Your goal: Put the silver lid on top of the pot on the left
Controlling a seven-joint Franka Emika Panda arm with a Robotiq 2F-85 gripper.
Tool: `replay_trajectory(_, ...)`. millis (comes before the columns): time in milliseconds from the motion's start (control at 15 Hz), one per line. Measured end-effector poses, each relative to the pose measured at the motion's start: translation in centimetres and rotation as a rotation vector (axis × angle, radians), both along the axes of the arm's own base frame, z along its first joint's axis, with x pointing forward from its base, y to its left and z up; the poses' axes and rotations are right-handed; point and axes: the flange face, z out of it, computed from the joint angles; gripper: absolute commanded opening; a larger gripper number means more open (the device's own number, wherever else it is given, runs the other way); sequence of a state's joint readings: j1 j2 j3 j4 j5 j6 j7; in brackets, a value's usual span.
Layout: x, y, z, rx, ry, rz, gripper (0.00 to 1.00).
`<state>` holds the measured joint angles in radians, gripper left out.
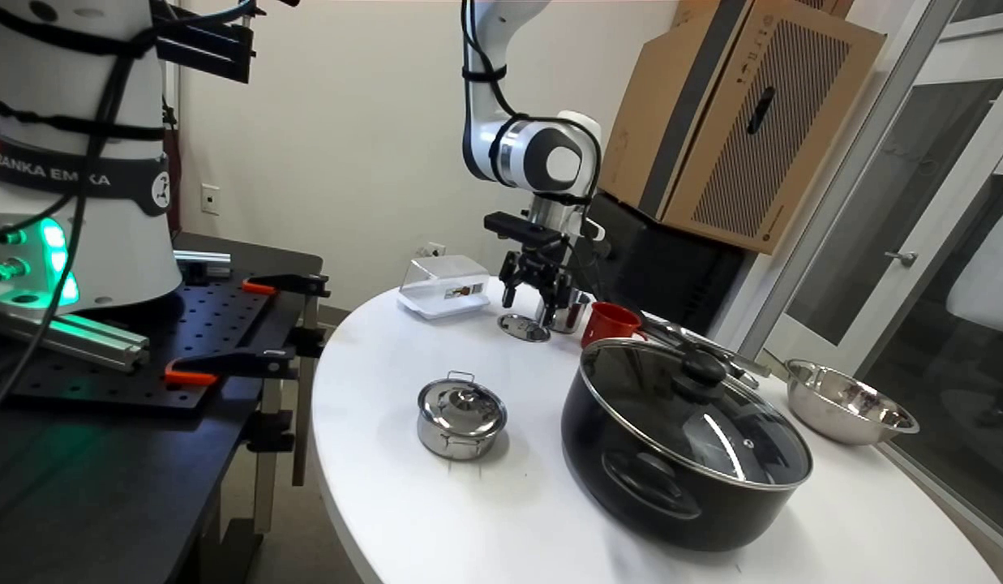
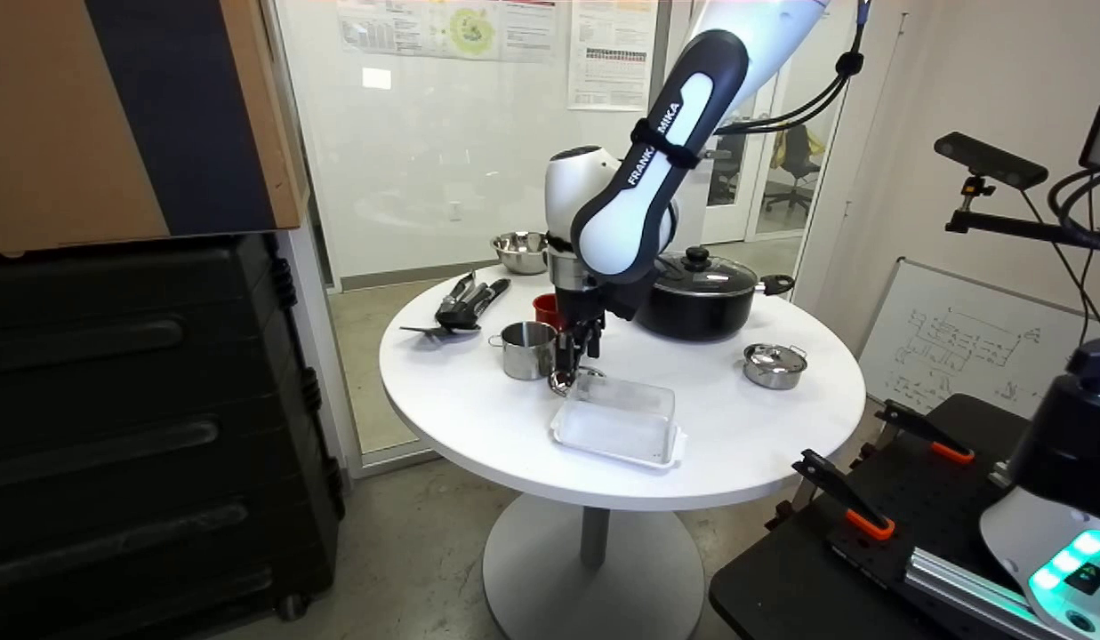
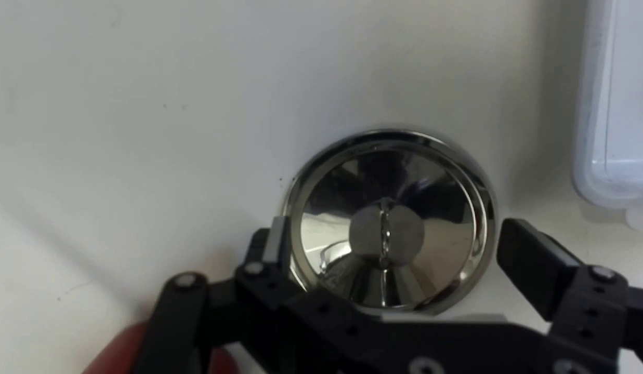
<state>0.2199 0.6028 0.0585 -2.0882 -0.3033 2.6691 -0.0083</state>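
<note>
Gap between lid [image 3: 399,228] and container [image 3: 630,119]; steel pot [image 2: 523,356] crowds opposite side.

In an exterior view, the table [image 2: 736,444] reads as a clock with 12 at the far edge. Bowl [image 2: 518,260] at 11; large covered pot [image 2: 696,316] between 1 and 2; small covered pot [image 2: 774,368] at 3; container [image 2: 621,436] at 6; open pot [image 2: 527,357] at 9, a cup [image 2: 546,309] just behind it; utensils [image 2: 468,309] at 10. The lid [image 3: 389,234] lies just beside the open pot, toward its 4 o'clock, under the gripper [image 1: 527,307].
</note>
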Motion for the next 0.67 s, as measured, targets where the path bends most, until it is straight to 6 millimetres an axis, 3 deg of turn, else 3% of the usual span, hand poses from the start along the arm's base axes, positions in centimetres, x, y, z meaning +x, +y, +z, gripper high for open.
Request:
replay_trajectory(267, 0.16, -0.5, -0.01, 0.002, 0.0, -0.031, 1.0)
replay_trajectory(400, 0.2, -0.6, -0.01, 0.002, 0.0, -0.036, 0.74)
replay_trajectory(667, 0.24, -0.54, 0.04, 0.002, -0.001, -0.036, 0.44)
